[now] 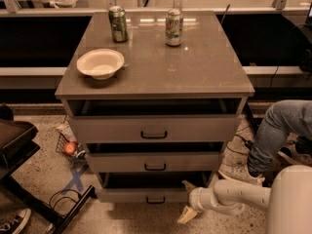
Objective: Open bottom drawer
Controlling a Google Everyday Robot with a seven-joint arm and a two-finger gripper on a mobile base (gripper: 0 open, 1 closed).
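Observation:
The grey-taupe cabinet has three drawer fronts. The bottom drawer (141, 195) is the lowest and shallowest front, with a small black bar handle (155, 200). A dark gap shows above its front. My gripper (187, 200) is at the drawer's right end, low near the floor, on a white arm (229, 197) that comes in from the lower right. One finger (188, 185) points up by the drawer's top right edge and the other (186, 215) points down at the floor. The fingers are spread apart and hold nothing.
The middle drawer (155, 162) and top drawer (154, 129) also show dark gaps above them. On the cabinet top stand a white bowl (100, 63) and two cans (118, 24) (173, 27). A person's jeans leg (278, 130) is at right. A dark chair base (29, 179) is at left.

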